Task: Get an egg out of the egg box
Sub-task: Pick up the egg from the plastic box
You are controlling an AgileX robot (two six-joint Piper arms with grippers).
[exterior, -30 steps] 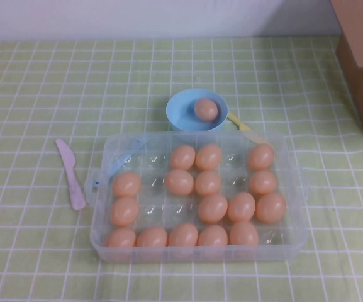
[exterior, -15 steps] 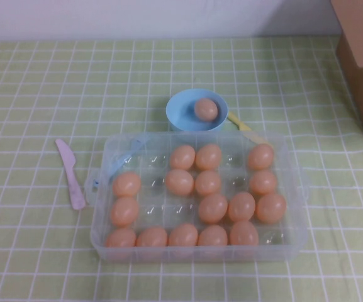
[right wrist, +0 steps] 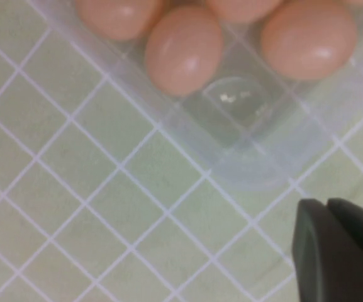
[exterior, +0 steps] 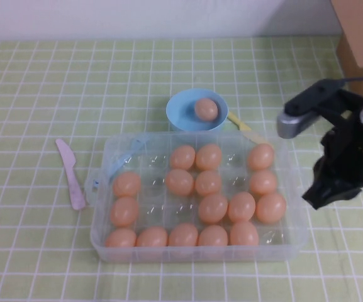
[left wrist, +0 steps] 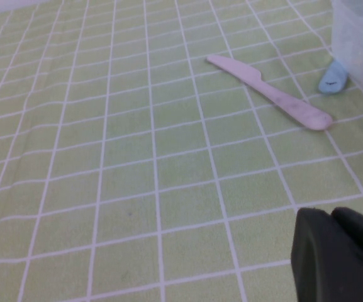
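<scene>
The clear plastic egg box (exterior: pixel 200 254) lies mid-table with several peach-orange eggs (exterior: pixel 212 207) in its cups. A pale blue utensil (exterior: pixel 95 184) is partly under its left side. My right gripper (exterior: pixel 316 195) is shut and empty, hanging just past the box's right edge. In the right wrist view my right gripper (right wrist: pixel 328 207) is above the cloth beside the box's corner (right wrist: pixel 244 157), near an egg (right wrist: pixel 183 50) and an empty cup (right wrist: pixel 234 107). My left gripper (left wrist: pixel 332 217) is shut and empty, low over the cloth left of the box (left wrist: pixel 360 44). It is out of the high view.
A small blue bowl (exterior: pixel 178 114) behind the box holds one egg (exterior: pixel 206 109), with a yellow utensil (exterior: pixel 239 123) beside it. A pink plastic knife (exterior: pixel 71 173) lies left of the box, also in the left wrist view (left wrist: pixel 269 91). A brown cardboard box (exterior: pixel 357 38) stands at the far right.
My right arm has come into the high view from the right and now hangs beside the box's right edge. The eggs, bowl and knife have not moved.
</scene>
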